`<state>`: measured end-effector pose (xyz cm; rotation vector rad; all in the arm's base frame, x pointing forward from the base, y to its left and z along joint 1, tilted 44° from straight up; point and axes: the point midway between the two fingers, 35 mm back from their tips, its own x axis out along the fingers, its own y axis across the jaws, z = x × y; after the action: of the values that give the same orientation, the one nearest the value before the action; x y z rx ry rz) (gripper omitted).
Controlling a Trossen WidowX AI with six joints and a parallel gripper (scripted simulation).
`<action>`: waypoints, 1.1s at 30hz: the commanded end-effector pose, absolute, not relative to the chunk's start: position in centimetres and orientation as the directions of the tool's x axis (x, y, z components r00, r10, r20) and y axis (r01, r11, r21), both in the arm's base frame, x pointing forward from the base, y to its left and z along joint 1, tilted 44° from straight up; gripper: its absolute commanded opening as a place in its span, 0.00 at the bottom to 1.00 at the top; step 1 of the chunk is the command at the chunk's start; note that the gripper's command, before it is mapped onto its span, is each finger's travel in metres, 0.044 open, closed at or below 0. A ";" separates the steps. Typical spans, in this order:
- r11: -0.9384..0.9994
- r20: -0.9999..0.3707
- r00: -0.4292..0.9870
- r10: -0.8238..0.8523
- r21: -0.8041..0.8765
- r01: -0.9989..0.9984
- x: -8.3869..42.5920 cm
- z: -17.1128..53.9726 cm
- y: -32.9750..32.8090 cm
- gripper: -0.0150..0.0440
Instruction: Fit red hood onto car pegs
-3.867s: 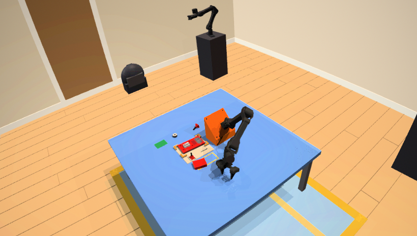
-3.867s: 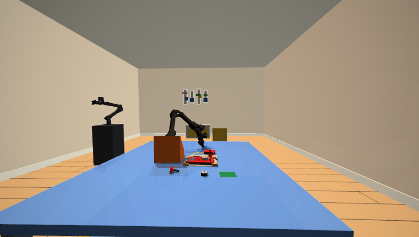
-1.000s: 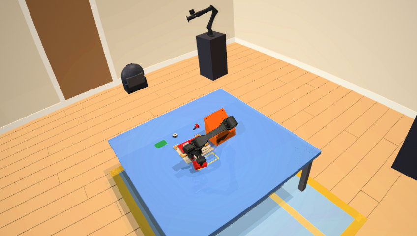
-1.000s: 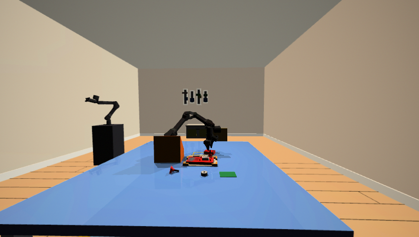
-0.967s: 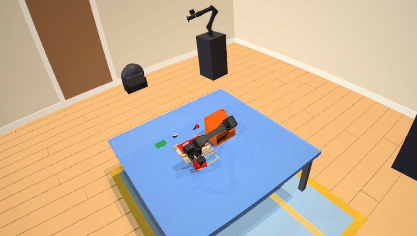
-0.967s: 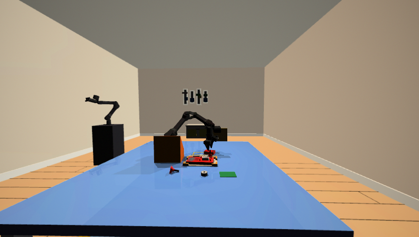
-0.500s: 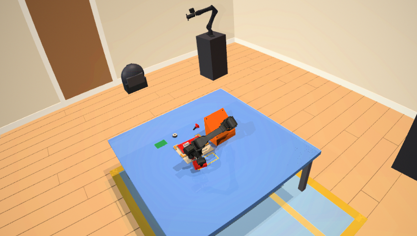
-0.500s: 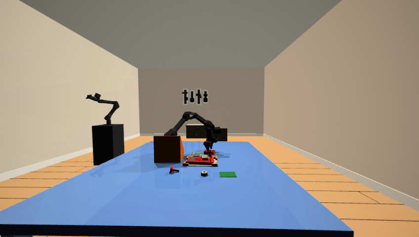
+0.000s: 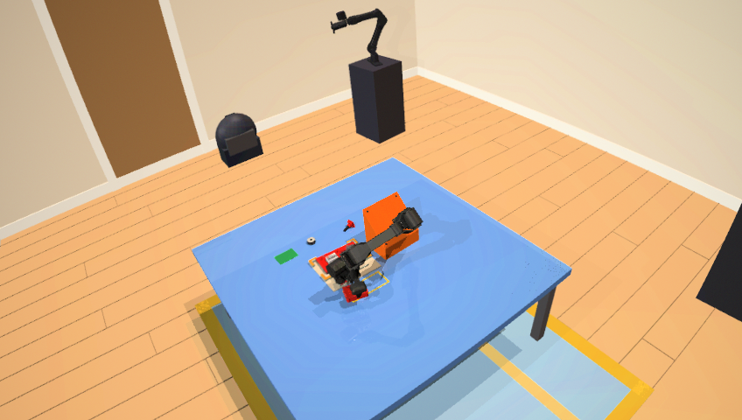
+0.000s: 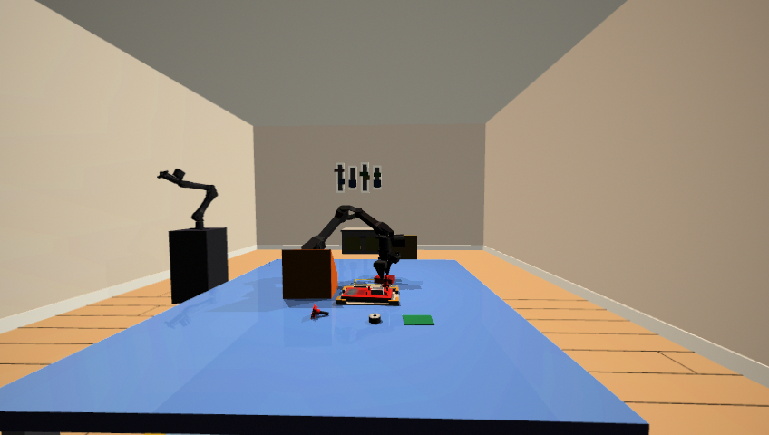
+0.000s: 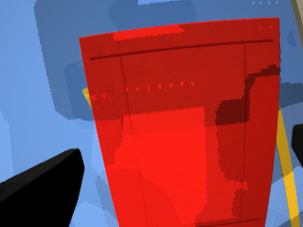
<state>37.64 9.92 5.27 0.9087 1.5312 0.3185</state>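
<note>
The red hood (image 9: 356,297) (image 10: 393,279) (image 11: 180,142) lies roof up on the table, partly over a yellow outline (image 9: 387,281) (image 11: 284,151). My gripper (image 9: 357,293) (image 10: 384,277) (image 11: 188,148) is open and empty, low over the hood, with one finger on either side of it in the wrist view. The fingers do not appear to touch it. The red chassis (image 9: 325,262) (image 10: 356,292) sits in the beige jig (image 9: 334,284) (image 10: 366,304) beside the hood. The engine block (image 9: 332,256) (image 10: 376,290) is on its deck. Small dark pegs show only faintly. The corner holes cannot be made out.
An orange box (image 9: 380,226) (image 10: 307,275) stands beside the jig, under the arm. Beyond the jig lie a red piece with a black stem (image 9: 350,224) (image 10: 315,311), a small round wheel-like part (image 9: 311,240) (image 10: 374,318) and a flat green patch (image 9: 285,255) (image 10: 418,320).
</note>
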 end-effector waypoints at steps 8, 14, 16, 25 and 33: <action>0.647 -0.712 0.075 0.698 0.672 0.360 37.6 4.8 10.3 1.00; 0.647 -0.712 0.075 0.698 0.672 0.360 37.7 4.6 10.5 1.00; 0.647 -0.712 0.075 0.698 0.672 0.360 37.7 4.6 10.6 1.00; 0.647 -0.712 0.075 0.698 0.672 0.360 37.7 4.3 10.9 1.00; 0.648 -0.712 0.076 0.698 0.674 0.354 37.7 4.4 10.8 0.82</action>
<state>37.71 10.86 4.37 0.9115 1.5316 0.3202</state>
